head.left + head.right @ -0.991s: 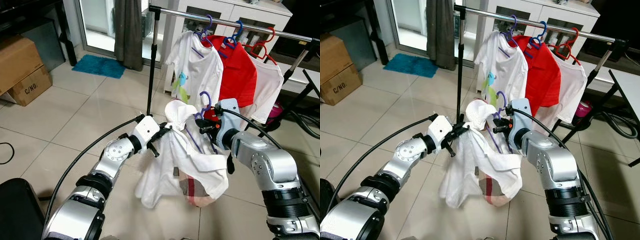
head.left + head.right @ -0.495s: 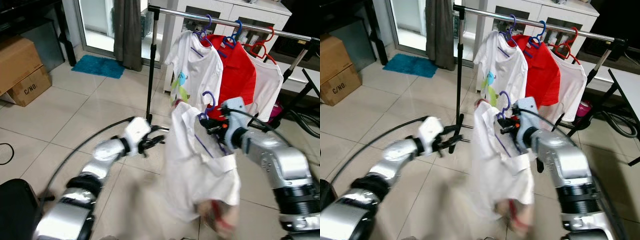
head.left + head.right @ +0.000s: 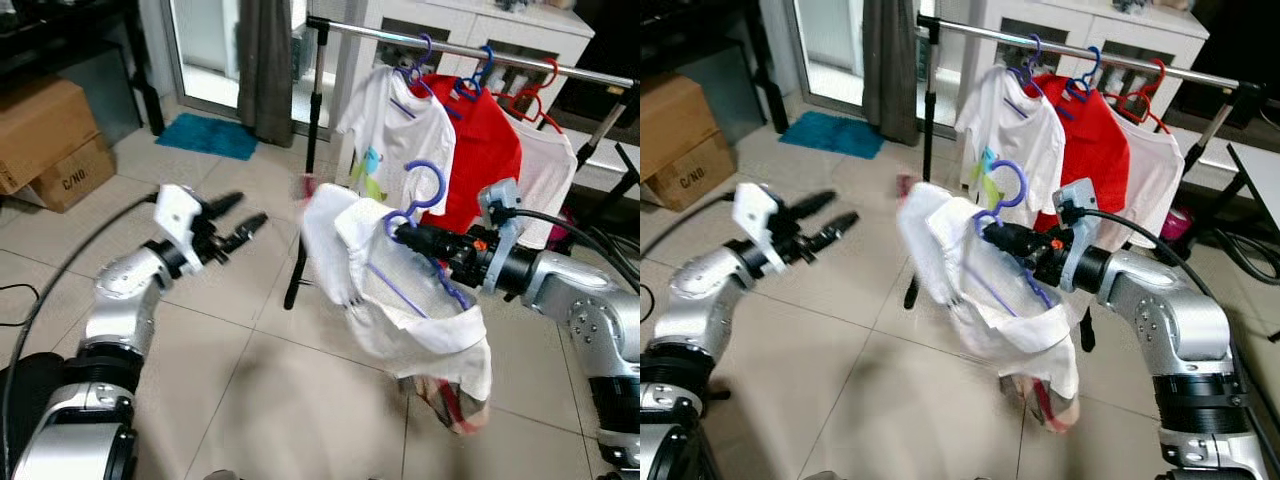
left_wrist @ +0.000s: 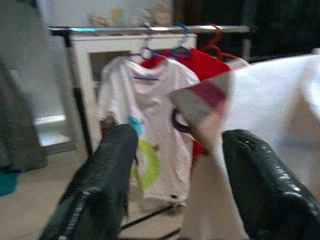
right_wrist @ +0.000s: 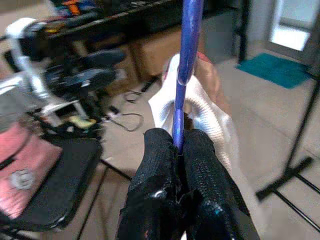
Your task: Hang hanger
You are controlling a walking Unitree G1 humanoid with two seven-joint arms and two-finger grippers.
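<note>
Left end effector (image 3: 233,219) now off the white shirt (image 3: 385,300), pulled away left, fingers spread and empty. Right end effector (image 3: 412,236) alone clamps purple hanger (image 3: 415,198), shirt draped, near rail (image 3: 470,50). Hanging onto rail not yet done.

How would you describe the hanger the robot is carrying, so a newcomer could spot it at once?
Find the clothes rail with three hung shirts. In front of it, the right gripper pinches a purple hanger draped with a white shirt. Unlike the others, it hangs from no rail.
</note>
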